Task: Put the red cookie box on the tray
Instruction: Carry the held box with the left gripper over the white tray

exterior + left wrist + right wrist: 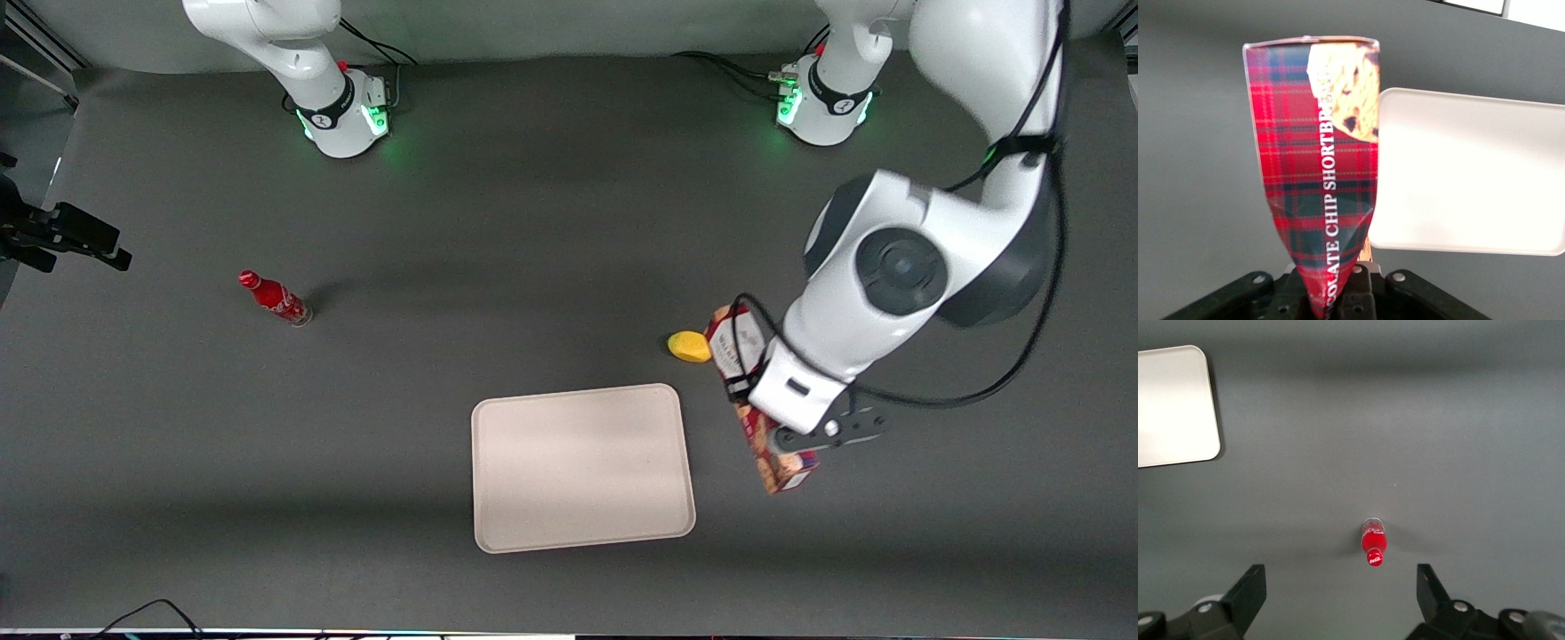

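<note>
Front view: the tool [772, 416] of the working arm is clamped on the red cookie box [770, 444], gripping it around its middle. The box is a long tartan carton; one end with the white label [734, 340] pokes out from under the wrist farther from the camera, and the end with cookie pictures sticks out nearer the camera. Whether the box rests on the table [267, 462] or is raised off it cannot be told here. The tray [582, 467] lies flat on the table just beside the tool, toward the parked arm's end, apart from the box. A small yellow object [690, 346] sits near the label end of the box, a little farther from the camera than the tool. A small red bottle [275, 299] stands well apart from the tool, toward the parked arm's end.

Left wrist view: the red cookie box [1321, 173] runs straight out from the tool [1338, 297], whose black fingers [1361, 287] press on the carton's broad faces. White lettering and a cookie picture show on the box. The tray [1471, 173] lies beside the box, its rounded corner close to the carton's edge.

Right wrist view: the red bottle [1373, 543] stands upright on the grey table [1405, 420], and one end of the tray [1175, 403] shows.
</note>
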Controlling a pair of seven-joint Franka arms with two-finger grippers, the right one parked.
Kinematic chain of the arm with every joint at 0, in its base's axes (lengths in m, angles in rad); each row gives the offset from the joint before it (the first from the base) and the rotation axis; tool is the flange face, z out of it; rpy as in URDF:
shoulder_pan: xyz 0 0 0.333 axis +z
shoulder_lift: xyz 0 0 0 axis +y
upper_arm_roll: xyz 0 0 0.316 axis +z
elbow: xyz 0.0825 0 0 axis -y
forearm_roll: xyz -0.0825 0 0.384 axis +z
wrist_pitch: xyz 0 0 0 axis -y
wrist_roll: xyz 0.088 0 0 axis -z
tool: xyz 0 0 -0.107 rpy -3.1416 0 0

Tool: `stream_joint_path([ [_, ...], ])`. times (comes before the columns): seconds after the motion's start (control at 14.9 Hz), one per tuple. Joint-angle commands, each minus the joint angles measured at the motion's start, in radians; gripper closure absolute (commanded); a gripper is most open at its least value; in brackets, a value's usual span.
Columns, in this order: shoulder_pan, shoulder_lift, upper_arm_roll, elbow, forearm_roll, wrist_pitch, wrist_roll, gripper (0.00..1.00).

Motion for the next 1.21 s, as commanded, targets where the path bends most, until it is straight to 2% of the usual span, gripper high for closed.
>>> stream_joint_path([
  [0.0,0.007,0.119,-0.042,0.05,0.034,0.124,-0.024,1.0],
  [0.34,-0.023,0.231,-0.051,0.054,0.081,0.259,-0.072,1.0],
  [0.47,-0.045,0.29,-0.051,0.06,0.204,0.337,-0.174,1.0],
  [0.54,-0.045,0.314,-0.054,0.051,0.239,0.351,-0.188,1.0],
  [0.74,-0.043,0.343,-0.054,0.045,0.247,0.371,-0.177,1.0],
  [0.87,-0.043,0.363,-0.053,0.04,0.279,0.371,-0.176,1.0],
  [1.14,-0.046,0.379,-0.054,0.017,0.284,0.373,-0.176,1.0],
])
